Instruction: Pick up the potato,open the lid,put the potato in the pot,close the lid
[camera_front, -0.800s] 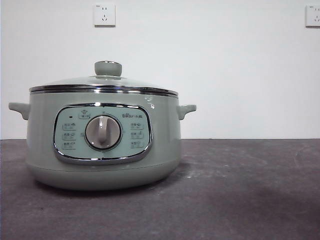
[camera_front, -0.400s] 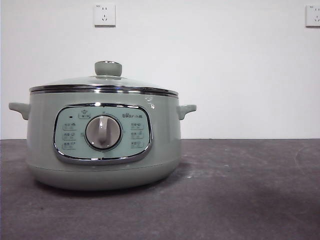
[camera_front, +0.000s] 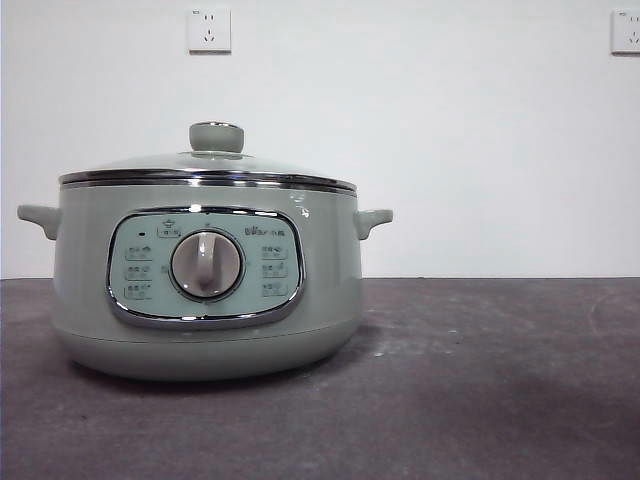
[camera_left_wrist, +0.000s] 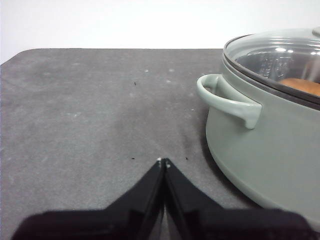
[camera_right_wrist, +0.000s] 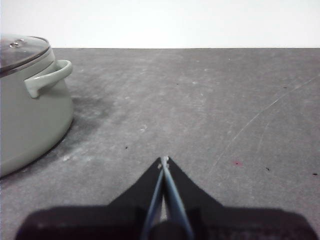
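The large round pale sage-green electric pot (camera_front: 205, 290) stands on the dark grey table (camera_front: 480, 380) with its domed glass lid with chrome rim and green knob (camera_front: 216, 160) seated on it; through the glass, the left wrist view shows the orange-brown potato (camera_left_wrist: 302, 86) lying inside the pot. The left gripper (camera_left_wrist: 163, 162) is low over the bare table beside one side handle (camera_left_wrist: 227, 98), jaws clenched tip to tip on nothing; the right gripper (camera_right_wrist: 164, 160) is likewise pressed closed and empty, low over the table on the pot's other side, well apart from it.

Left gripper (camera_left_wrist: 163, 161), right gripper (camera_right_wrist: 164, 159): seemingly closed.
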